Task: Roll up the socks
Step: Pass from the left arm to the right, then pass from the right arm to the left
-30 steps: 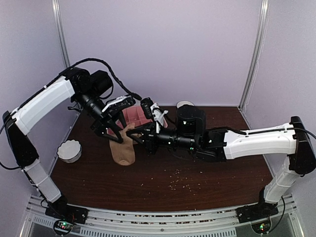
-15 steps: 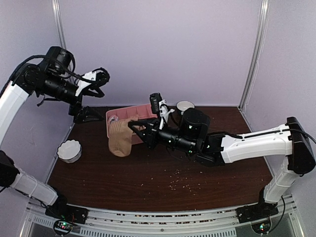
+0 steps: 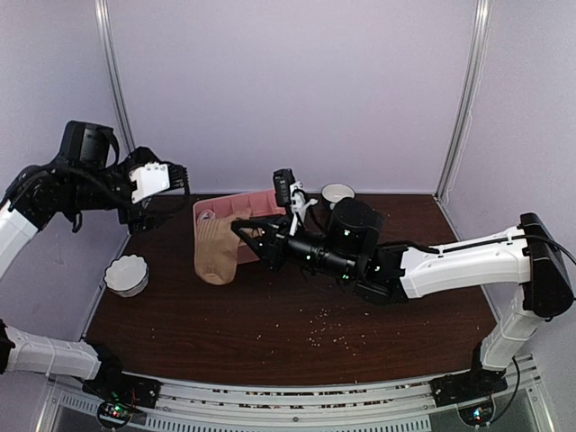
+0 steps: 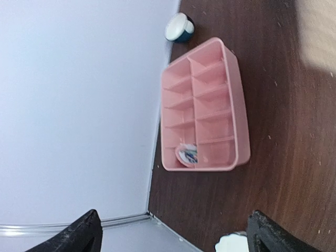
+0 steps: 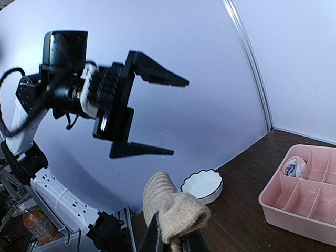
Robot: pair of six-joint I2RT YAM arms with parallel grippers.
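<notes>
Right gripper [image 3: 241, 229] pinches the tan sock [image 3: 216, 256], dangling it over the table [image 3: 297, 306] beside the pink tray [image 3: 212, 209]. Left gripper [image 5: 149, 113] hangs high, jaws spread wide, empty.

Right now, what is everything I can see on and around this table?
tan sock: one, tan-brown, held by the right gripper, in front of the tray.
patterned sock: one, white, teal and pink, bundled in a corner compartment of the tray.
tray: one, pink, with compartments, at the back of the table.
bowl: one, white, scalloped, at the table's left edge.
cup: one, white and dark, by the back wall.
crumbs: many, pale, scattered near the front.
table: one, dark brown.
left gripper: one, black, open and empty, raised at the left.
right gripper: one, black, shut on the tan sock.
</notes>
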